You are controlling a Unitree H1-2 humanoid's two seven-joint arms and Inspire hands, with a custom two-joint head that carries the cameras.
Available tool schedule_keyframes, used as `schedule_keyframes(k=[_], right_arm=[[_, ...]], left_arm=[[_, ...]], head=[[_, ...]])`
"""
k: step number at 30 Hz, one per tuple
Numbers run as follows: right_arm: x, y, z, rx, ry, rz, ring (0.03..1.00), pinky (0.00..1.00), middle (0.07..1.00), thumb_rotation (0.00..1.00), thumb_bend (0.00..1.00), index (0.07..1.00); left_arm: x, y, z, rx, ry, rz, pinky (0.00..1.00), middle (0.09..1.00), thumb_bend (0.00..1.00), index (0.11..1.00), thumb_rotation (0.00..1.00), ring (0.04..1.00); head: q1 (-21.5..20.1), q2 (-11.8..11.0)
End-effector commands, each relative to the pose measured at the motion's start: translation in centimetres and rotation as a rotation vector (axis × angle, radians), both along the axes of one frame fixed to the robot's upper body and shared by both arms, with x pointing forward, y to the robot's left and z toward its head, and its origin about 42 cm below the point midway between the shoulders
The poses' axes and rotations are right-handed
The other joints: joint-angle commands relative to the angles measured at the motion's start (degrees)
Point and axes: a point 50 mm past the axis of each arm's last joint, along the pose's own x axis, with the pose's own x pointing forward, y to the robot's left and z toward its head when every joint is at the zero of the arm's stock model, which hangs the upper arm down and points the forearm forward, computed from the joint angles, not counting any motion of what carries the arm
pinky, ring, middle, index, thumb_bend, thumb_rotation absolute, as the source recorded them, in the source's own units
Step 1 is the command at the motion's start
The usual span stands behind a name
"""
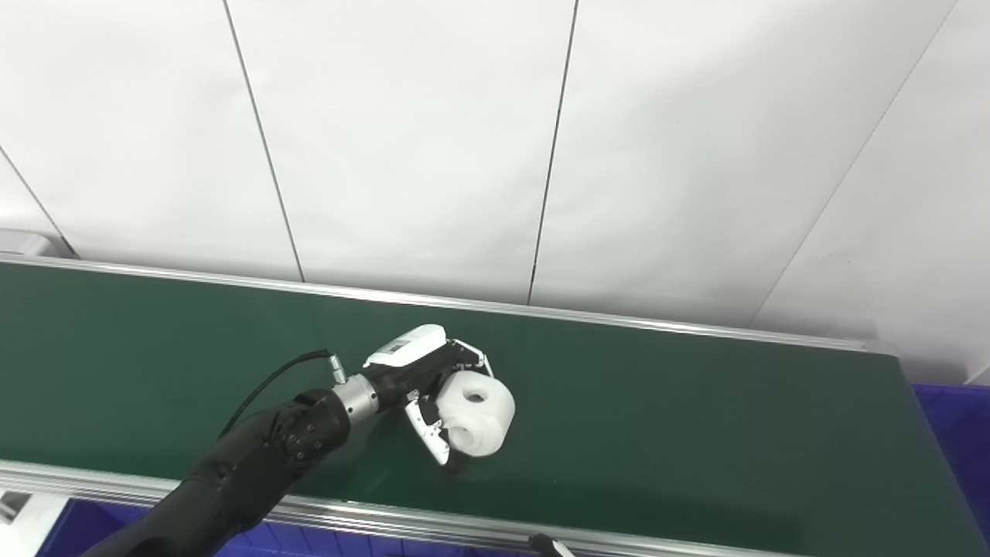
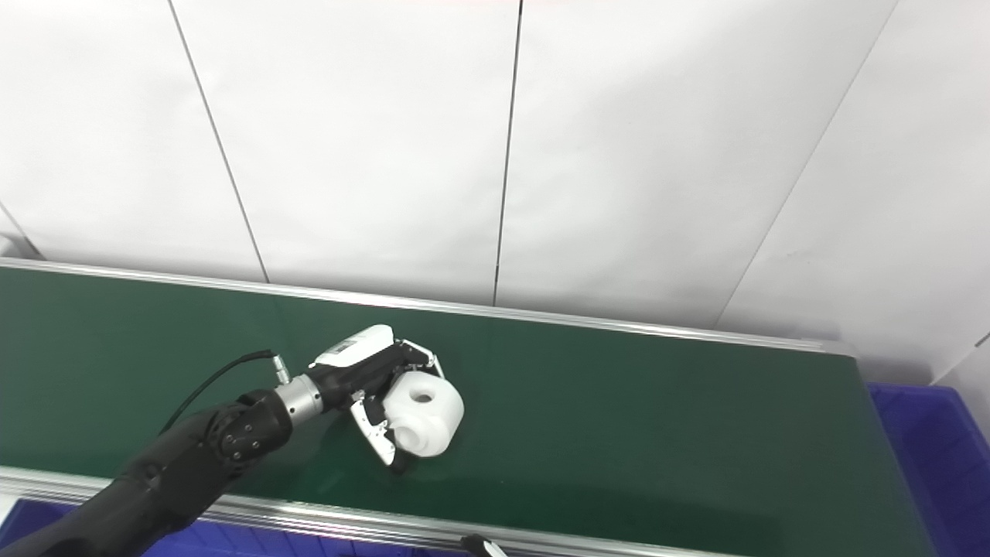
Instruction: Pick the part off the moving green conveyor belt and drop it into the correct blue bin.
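Observation:
A white cylindrical part (image 1: pixel 477 412) with a hole in its top sits on the green conveyor belt (image 1: pixel 696 410), near the middle. My left hand (image 1: pixel 421 379) reaches over the belt from the lower left and wraps the part: fingers behind it, thumb (image 1: pixel 433 437) in front. The hand looks shut on the part, which seems to rest on or just above the belt. The right hand is not clearly visible; only a small dark and white tip (image 1: pixel 551 545) shows at the bottom edge.
Blue bins show at the right end of the belt (image 1: pixel 959 433) and below its near rail at the lower left (image 1: pixel 69 526). Metal rails (image 1: pixel 619 321) edge the belt. White wall panels stand behind.

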Motion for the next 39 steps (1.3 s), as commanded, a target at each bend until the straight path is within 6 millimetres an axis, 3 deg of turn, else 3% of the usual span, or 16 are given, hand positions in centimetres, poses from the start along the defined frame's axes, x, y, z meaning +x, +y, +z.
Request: schedule_keyframes(k=[1,9,17,29,31,32,33,34,39], right_arm=[[-0.2,0.3,0.6,0.033,-0.038,-0.003,0.888,0.81,0.925,0.72,0.30,0.894],[-0.2,0.2,0.5,0.026,-0.038,-0.002,0.893,0.82,0.929,0.76,0.30,0.900],[-0.1,0.1,0.6,0.026,-0.042,-0.001,0.897,0.82,0.933,0.78,0.30,0.906],[0.9,-0.3,0.9,0.019,-0.051,0.003,0.908,0.84,0.940,0.80,0.28,0.914],[1.1,-0.3,1.0,0.021,-0.054,0.002,0.911,0.85,0.939,0.79,0.28,0.917],[1.3,-0.3,1.3,0.017,-0.056,-0.003,0.911,0.85,0.939,0.79,0.28,0.917],[1.5,-0.3,1.5,0.014,-0.057,-0.006,0.908,0.84,0.936,0.79,0.28,0.917],[1.8,-0.4,1.9,0.006,-0.060,-0.008,0.910,0.85,0.937,0.84,0.29,0.919],[3.0,-0.7,2.6,0.018,-0.067,0.004,0.919,0.87,0.939,0.90,0.34,0.927]], left_arm=[[0.9,0.9,1.8,-0.014,-0.045,0.010,0.12,0.208,0.68,0.214,0.00,0.162],[0.7,2.0,3.8,-0.070,-0.056,-0.002,0.11,0.207,0.68,0.206,0.00,0.157],[-1.0,3.0,6.1,-0.129,-0.104,-0.032,0.10,0.201,0.68,0.207,0.00,0.150],[-2.5,3.9,7.9,-0.198,-0.120,-0.024,0.09,0.183,0.65,0.200,0.00,0.133],[-2.8,4.1,8.0,-0.216,-0.114,-0.013,0.08,0.178,0.64,0.198,0.00,0.126],[-3.0,4.2,8.1,-0.237,-0.114,-0.008,0.08,0.178,0.64,0.198,0.00,0.126],[-3.1,4.4,8.2,-0.252,-0.114,-0.005,0.08,0.178,0.64,0.201,0.00,0.128],[-3.2,4.6,8.7,-0.257,-0.118,-0.002,0.09,0.182,0.65,0.203,0.00,0.134],[-4.4,5.0,9.7,-0.261,-0.117,0.005,0.10,0.197,0.64,0.214,0.00,0.149]], head=[[0.10,-0.02],[0.07,0.19],[0.40,0.64],[0.71,2.23],[0.45,3.81],[0.63,8.10],[0.63,8.10],[0.34,12.80],[-0.04,14.83]])
